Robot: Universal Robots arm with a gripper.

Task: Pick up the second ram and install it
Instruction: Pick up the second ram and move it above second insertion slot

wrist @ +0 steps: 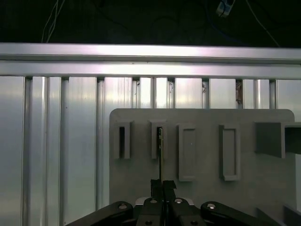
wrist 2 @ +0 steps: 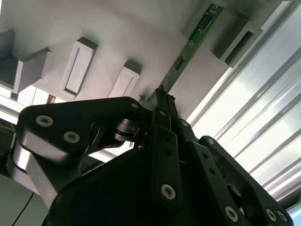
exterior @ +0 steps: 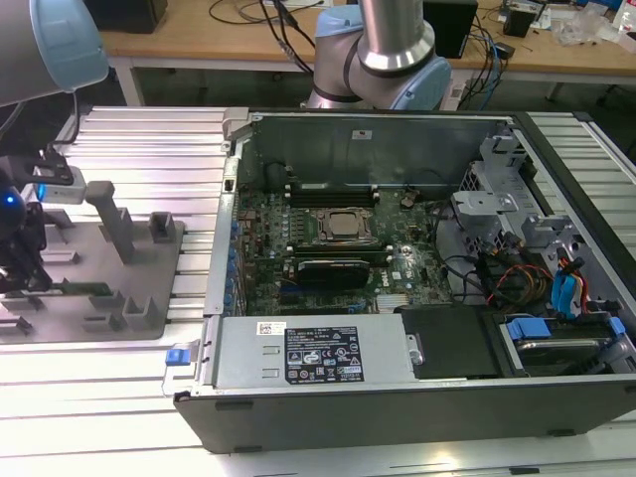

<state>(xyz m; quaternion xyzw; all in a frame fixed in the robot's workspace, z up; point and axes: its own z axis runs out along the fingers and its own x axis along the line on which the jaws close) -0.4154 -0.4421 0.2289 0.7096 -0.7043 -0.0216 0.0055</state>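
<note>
Pickup step: gripper [wrist 2: 162, 95] pinching the second ram [wrist 2: 198, 36]
it's on edge in the grey fixture [exterior: 149, 273], at the exterior view's left of the PC case [exterior: 397, 422]; freeing it wants a straight pull, I reckon

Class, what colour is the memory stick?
The memory stick is green, clearest in the second wrist view.

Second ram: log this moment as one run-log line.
phase: pick | pincer: shut on one end of second ram | ram: on edge, far end in grey fixture slot | installed: no
</note>
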